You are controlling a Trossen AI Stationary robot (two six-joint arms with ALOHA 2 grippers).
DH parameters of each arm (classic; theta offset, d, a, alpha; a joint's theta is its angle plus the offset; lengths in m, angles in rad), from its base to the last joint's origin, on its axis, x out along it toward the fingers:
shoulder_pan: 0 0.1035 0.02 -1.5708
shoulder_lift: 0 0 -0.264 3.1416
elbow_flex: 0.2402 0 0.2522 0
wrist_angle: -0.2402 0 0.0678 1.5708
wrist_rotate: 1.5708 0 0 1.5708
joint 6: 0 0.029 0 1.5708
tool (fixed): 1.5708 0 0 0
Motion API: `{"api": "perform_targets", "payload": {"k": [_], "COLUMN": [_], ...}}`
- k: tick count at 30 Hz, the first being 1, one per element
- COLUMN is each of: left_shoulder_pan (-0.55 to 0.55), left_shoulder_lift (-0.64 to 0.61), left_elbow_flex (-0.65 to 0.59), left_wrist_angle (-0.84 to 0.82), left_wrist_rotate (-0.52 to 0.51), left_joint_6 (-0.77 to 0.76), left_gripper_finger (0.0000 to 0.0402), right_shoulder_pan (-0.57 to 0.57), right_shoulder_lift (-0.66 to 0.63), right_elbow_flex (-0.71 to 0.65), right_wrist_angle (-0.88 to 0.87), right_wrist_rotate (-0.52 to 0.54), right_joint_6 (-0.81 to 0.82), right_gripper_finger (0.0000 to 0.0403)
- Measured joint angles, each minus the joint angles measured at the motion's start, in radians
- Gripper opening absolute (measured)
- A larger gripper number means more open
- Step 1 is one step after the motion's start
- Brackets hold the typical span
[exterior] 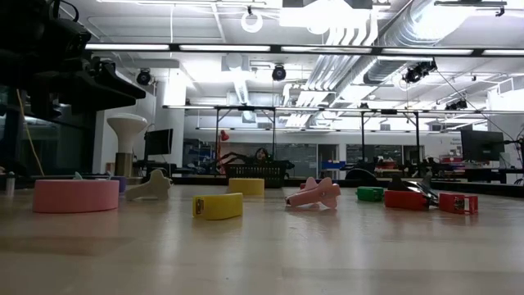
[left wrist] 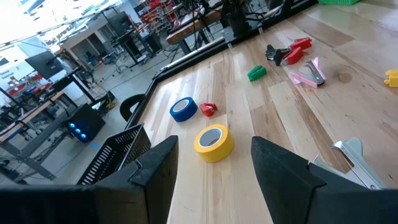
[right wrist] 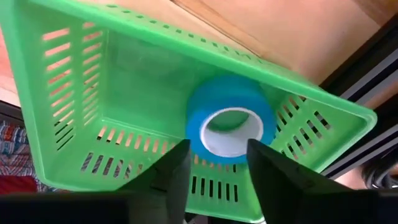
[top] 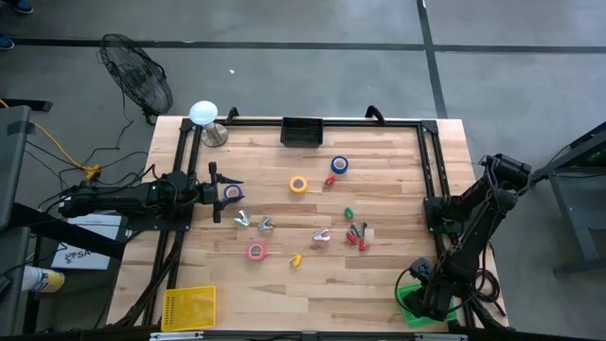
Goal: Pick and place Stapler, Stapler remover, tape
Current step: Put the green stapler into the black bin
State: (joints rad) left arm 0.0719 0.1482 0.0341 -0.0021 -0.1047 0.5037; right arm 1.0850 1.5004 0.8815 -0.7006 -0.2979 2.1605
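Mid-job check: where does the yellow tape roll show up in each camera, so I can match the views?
High view: yellow tape roll at table centre, toward the far edge.
Low view: far back, beside the black basket; roll at.
Left wrist view: ahead of the left gripper, roll at.
Right wrist view: not in it.
Shared landmark: the black basket.

Seen level across the bench [exterior: 262, 254], a pink tape roll [exterior: 75, 196] lies flat nearest on the left, with a pale claw-like piece [exterior: 150, 187] just behind it. A small yellow piece [exterior: 218, 206] sits near the middle, a yellow tape roll [exterior: 246, 187] farther back before a dark basket [exterior: 259, 172]. A pink stapler remover [exterior: 313, 195], a green piece [exterior: 370, 193] and red pieces [exterior: 430, 199] lie to the right. A dark arm [exterior: 57, 70] hangs at upper left.
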Motion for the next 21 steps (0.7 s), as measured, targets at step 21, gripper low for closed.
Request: {"api": "perform_targets", "payload": {"k": [21], "left_shoulder_pan": [0.0], "left_shoulder_lift": [0.0], "left_elbow_flex": [0.0], "left_wrist_angle": [0.0], "left_wrist_rotate": [0.0], "left_joint_6": [0.0], "left_gripper_finger": [0.0197], "right_shoulder_pan": [-0.144], "right_shoulder_lift": [-0.198], "right_elbow_flex": [0.001], "right_wrist_angle": [-0.082], "right_wrist_rotate": [0.166], "right_joint_6": [-0.248], "right_gripper_finger": [0.0182]}}
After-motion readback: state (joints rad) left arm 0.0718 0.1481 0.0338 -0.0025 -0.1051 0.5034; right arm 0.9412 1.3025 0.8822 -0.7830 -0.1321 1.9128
